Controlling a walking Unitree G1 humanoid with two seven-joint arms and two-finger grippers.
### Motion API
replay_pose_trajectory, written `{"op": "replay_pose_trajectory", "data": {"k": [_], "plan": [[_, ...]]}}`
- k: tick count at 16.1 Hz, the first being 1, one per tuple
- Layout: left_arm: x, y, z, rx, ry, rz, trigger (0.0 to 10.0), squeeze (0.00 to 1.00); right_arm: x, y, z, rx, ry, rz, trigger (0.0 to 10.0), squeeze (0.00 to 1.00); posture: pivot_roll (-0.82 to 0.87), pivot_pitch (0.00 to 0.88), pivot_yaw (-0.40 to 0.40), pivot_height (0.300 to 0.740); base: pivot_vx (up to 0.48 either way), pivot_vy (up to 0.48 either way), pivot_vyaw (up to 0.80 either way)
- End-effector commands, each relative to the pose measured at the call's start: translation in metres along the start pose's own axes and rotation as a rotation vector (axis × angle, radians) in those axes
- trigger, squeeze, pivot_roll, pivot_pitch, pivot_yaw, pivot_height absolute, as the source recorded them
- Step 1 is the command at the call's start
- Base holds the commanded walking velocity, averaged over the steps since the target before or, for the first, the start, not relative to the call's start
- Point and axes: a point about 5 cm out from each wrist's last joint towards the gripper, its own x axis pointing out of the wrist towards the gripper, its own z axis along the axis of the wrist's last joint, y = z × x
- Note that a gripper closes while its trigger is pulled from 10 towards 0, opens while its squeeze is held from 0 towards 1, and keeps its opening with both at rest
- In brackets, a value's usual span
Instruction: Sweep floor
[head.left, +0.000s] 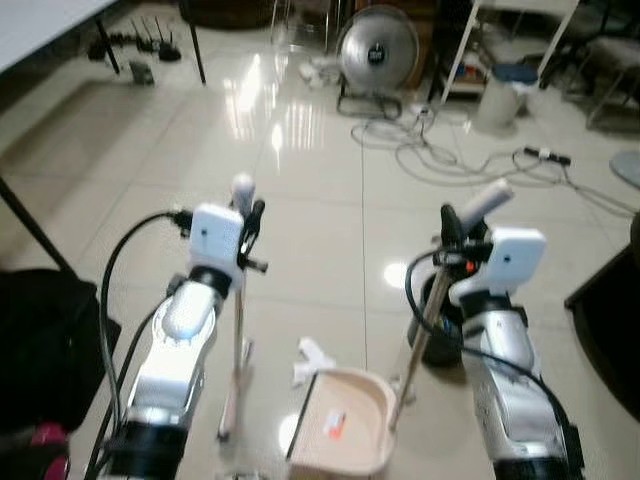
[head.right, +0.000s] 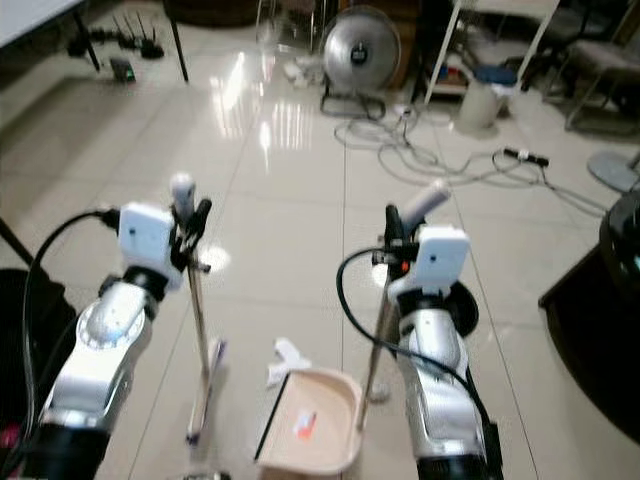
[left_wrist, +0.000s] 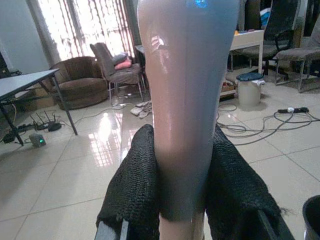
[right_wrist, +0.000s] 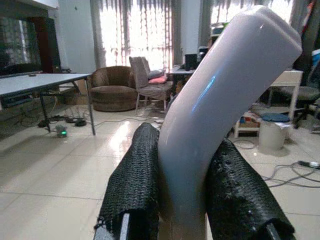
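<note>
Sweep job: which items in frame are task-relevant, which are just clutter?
Task-relevant:
- broom, in left gripper
- dustpan, handle in right gripper
- white scrap by the dustpan
- red bit inside it

Clutter:
- fan
- cables
- power strip
- white bin
- table

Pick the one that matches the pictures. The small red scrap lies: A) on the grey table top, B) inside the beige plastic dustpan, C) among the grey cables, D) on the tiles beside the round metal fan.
B: the small red scrap lies on the inner floor of the beige plastic dustpan, which stands on the tiles between the two arms, held by the right gripper on its long handle.
</note>
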Motion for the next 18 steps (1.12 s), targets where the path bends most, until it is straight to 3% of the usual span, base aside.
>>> {"op": "replay_pose_trajectory", "data": {"k": [1,6,16,18], "plan": [[0.005,0.000,0.009,0.008,-0.047,0.000,10.0,0.00,0.006,0.003,0.012,0.032,-0.052,0.020,10.0,0.00,-0.03,0.036,-0.041,0.740,0.322,0.000,-0.59],[0.008,0.004,0.010,0.028,-0.053,0.001,10.0,0.00,0.013,0.004,0.012,0.052,-0.041,0.032,10.0,0.00,0.01,0.057,-0.034,0.740,0.323,0.000,-0.16],[0.001,0.013,0.008,0.048,-0.034,0.015,10.0,0.00,0.007,0.003,0.007,0.045,-0.015,0.066,10.0,0.00,0.03,0.072,-0.039,0.740,0.321,0.000,0.00],[0.000,0.015,0.009,0.048,-0.035,0.017,10.0,0.00,0.004,0.004,0.004,0.041,0.011,0.077,10.0,0.00,0.03,0.071,-0.041,0.740,0.328,0.000,0.64]]}}
